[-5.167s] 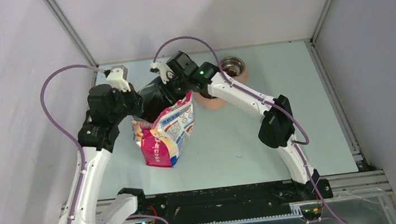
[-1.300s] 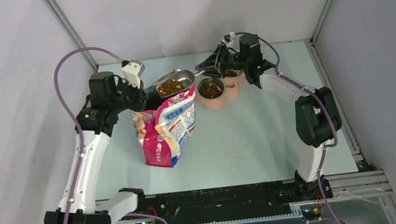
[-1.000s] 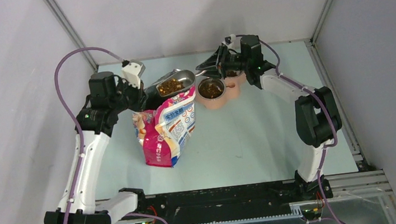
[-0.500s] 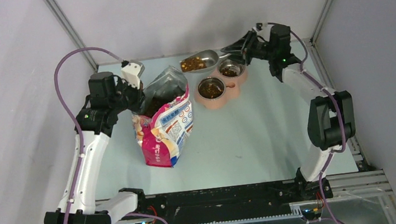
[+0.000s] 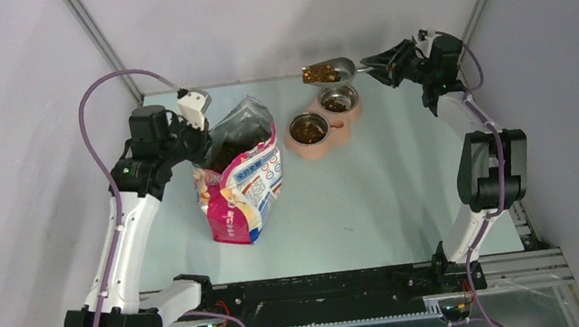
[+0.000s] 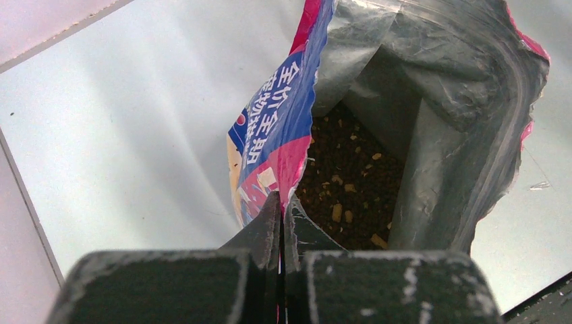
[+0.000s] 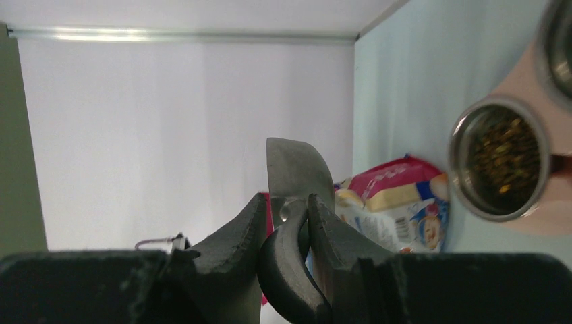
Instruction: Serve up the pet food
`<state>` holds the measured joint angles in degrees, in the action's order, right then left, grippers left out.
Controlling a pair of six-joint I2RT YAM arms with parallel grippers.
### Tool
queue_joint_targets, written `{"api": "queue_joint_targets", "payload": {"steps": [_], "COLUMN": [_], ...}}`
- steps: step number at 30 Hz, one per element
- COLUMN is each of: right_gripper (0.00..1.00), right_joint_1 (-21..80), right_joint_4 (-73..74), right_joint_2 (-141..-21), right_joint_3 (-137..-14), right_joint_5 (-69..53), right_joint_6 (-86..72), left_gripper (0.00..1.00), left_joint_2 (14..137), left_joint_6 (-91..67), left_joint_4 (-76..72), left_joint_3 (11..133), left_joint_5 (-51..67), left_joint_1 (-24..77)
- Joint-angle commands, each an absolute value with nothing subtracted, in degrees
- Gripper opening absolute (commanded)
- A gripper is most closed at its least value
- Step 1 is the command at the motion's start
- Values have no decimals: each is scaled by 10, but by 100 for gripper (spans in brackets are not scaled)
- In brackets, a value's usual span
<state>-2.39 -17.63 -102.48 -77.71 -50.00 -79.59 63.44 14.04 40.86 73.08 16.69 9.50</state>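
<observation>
My right gripper (image 5: 387,67) is shut on the handle of the grey metal scoop (image 5: 328,71). The scoop is roughly level in the air, just beyond the far steel bowl (image 5: 338,102), and carries a heap of brown pet food (image 5: 315,74). Both steel bowls hold some kibble; the near one (image 5: 309,129) also shows in the right wrist view (image 7: 502,158). My left gripper (image 5: 200,146) is shut on the rim of the pink-white-blue bag (image 5: 239,181) and holds its mouth open. The left wrist view shows the pinched rim (image 6: 282,202) and kibble inside the bag (image 6: 340,172).
The two bowls sit in a pink double stand (image 5: 324,145) at the back middle of the table. The enclosure's back wall and the right corner post (image 5: 482,2) are close behind the right gripper. The bag stands upright to the left of the bowls.
The right gripper lifted the loaded scoop from the bag's mouth and carried it right and back, past the near bowl to beyond the far bowl. The left arm and bag stayed put.
</observation>
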Motion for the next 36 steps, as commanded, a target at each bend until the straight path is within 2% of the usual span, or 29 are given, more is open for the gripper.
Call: {"api": "queue_joint_targets", "payload": {"steps": [1, 14, 18, 27, 36], "right_gripper": [0, 0, 0, 0, 0], "right_joint_1": [-55, -95, -97, -92, -75], "right_joint_4": [-208, -124, -53, -7, 96], "right_joint_2": [-1045, -1065, -1079, -1109, -1156], "right_joint_3": [-780, -788, -816, -862, -961], "right_joint_5": [-485, -398, -371, -335, -279], "right_joint_6": [-759, -636, -581, -519, -416], "left_gripper": [0, 0, 0, 0, 0], "left_joint_2": [609, 604, 599, 580, 566], "left_joint_6": [138, 153, 156, 156, 160], "left_joint_4": [383, 385, 388, 396, 403], "left_joint_3": [744, 728, 724, 706, 691], "left_joint_5": [186, 199, 199, 207, 215], "left_joint_1": [93, 93, 94, 92, 85]}}
